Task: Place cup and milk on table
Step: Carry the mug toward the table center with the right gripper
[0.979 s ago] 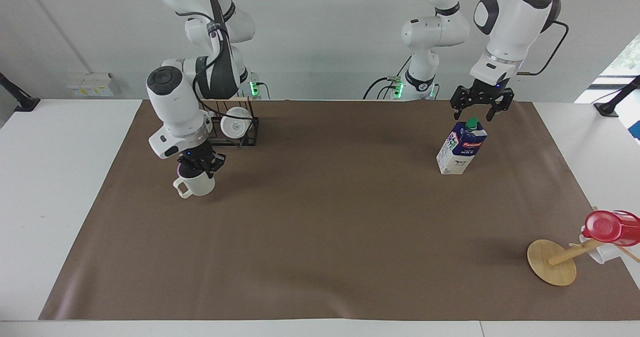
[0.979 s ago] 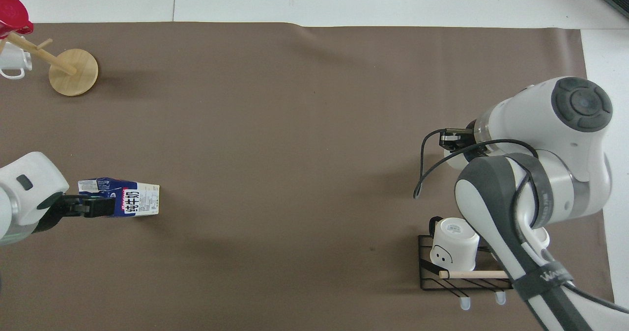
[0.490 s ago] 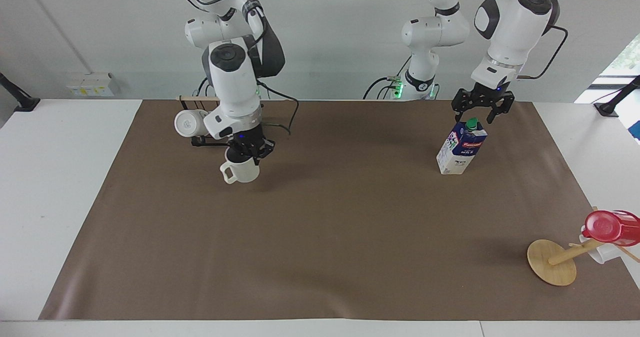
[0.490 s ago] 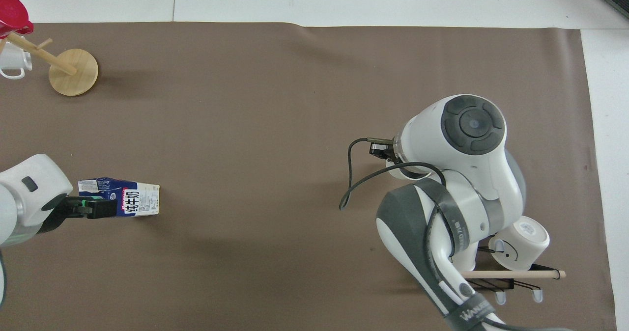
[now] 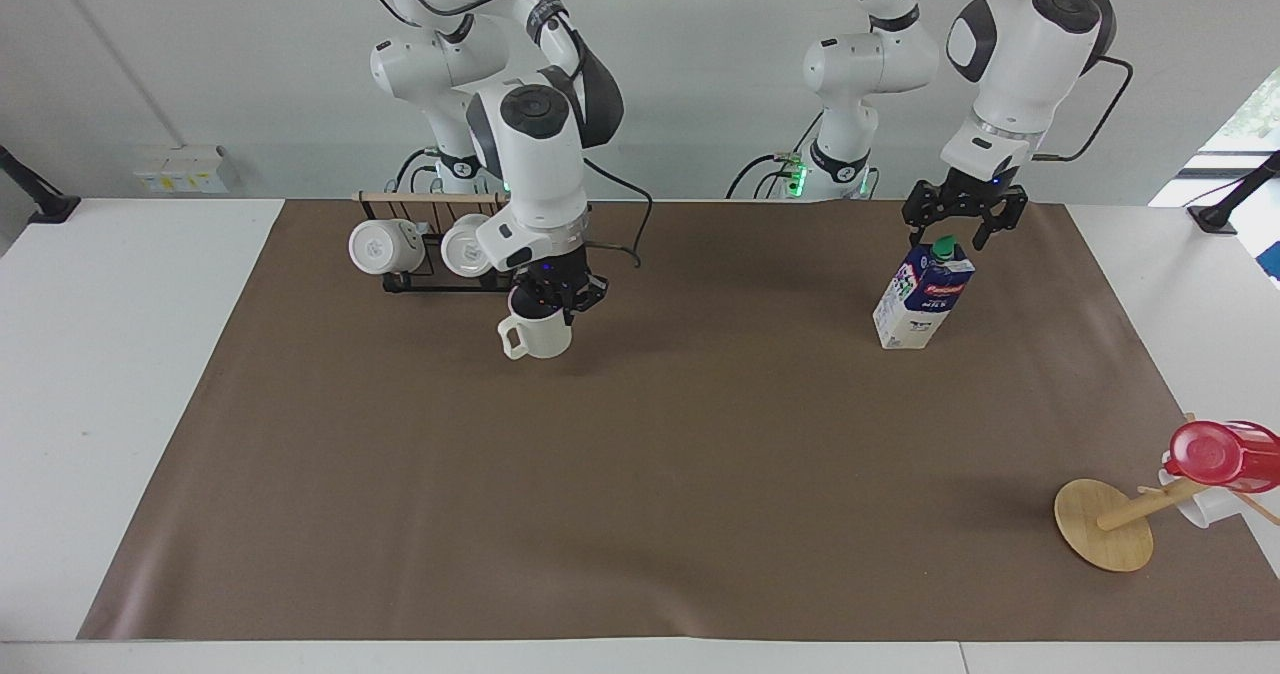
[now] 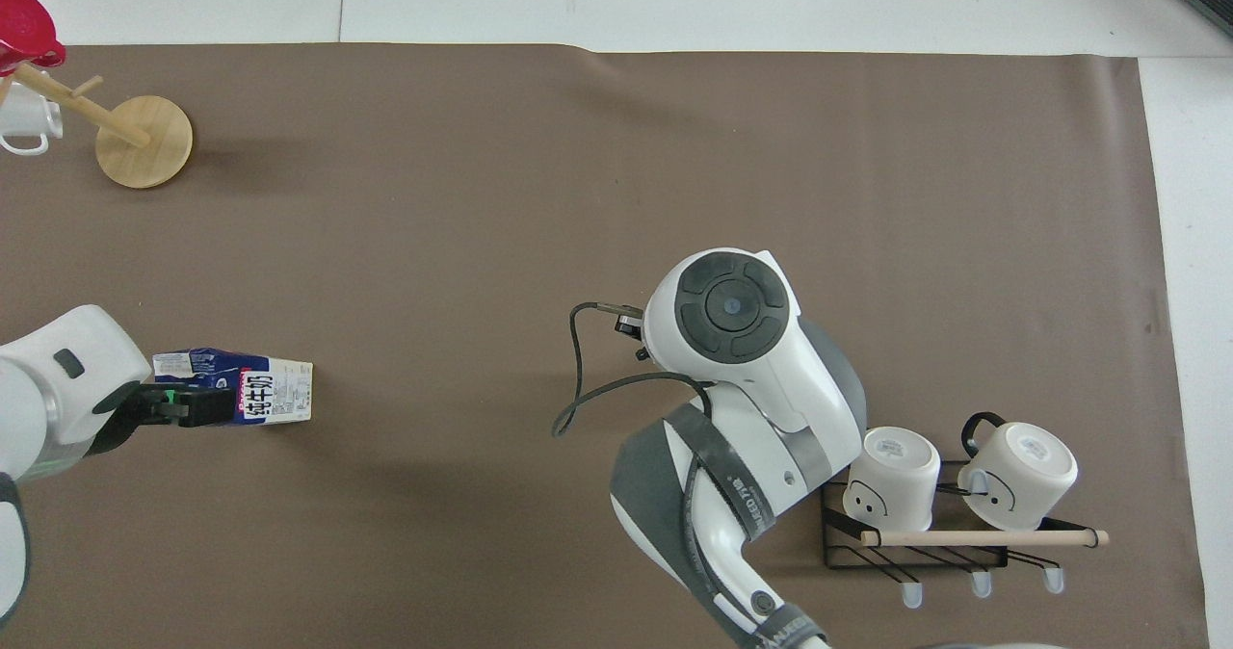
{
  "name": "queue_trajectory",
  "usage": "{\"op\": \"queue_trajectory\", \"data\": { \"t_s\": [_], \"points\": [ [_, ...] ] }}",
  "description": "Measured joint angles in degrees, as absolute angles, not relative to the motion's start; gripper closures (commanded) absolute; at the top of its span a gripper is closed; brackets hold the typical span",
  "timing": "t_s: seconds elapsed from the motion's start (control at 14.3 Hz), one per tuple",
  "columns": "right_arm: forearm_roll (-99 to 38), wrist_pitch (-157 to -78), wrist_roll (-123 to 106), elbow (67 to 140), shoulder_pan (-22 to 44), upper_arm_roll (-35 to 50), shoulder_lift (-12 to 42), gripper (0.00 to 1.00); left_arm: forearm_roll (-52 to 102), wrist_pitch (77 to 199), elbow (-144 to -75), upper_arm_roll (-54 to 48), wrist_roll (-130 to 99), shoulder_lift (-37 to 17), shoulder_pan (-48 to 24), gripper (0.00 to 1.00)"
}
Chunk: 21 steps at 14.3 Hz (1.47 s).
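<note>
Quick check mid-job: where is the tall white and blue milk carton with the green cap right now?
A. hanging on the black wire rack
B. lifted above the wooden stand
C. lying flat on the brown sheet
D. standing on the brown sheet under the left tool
D: the tall white and blue milk carton stands on the brown sheet, with the open left tool just over its green cap.

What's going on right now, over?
Right gripper holds cream-white mug. Left gripper open over blue-white milk carton, standing on brown sheet. Nothing in the way.
</note>
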<state>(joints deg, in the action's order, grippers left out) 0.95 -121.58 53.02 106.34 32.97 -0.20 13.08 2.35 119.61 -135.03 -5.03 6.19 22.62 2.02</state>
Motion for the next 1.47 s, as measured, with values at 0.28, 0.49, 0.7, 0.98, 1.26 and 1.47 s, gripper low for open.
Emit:
{"op": "queue_trajectory", "data": {
  "t_s": [0.28, 0.49, 0.7, 0.98, 1.26, 1.47],
  "points": [
    [0.98, -124.77, 58.52, 106.33, 36.29, -0.2, 15.96, 1.0, 2.35, 122.01, -137.27, -5.02, 6.2, 22.62, 2.3, 0.0],
    [2.11, -125.95, 59.15, 106.59, 37.86, -0.2, 17.17, 1.0, 2.35, 122.59, -137.76, -5.05, 6.24, 22.62, 2.43, 0.0],
    [3.96, -126.06, 58.76, 107.62, 38.13, -0.23, 17.41, 1.0, 2.35, 123.91, -138.36, -5.06, 6.26, 22.41, 2.46, 0.0],
    [4.03, -126.42, 56.52, 108.48, 38.13, -0.26, 17.4, 1.0, 2.35, 124.89, -138.79, -5.07, 6.32, 22.12, 2.48, 0.0],
    [4.03, -126.65, 54.37, 108.5, 38.13, -0.25, 17.38, 1.0, 2.35, 125.21, -138.81, -5.09, 6.38, 22.03, 2.48, 0.16],
    [4.03, -127.57, 53.83, 108.55, 38.13, -0.25, 17.37, 1.0, 2.35, 125.22, -138.83, -5.14, 6.57, 21.98, 2.48, 0.26]
  ]
}}
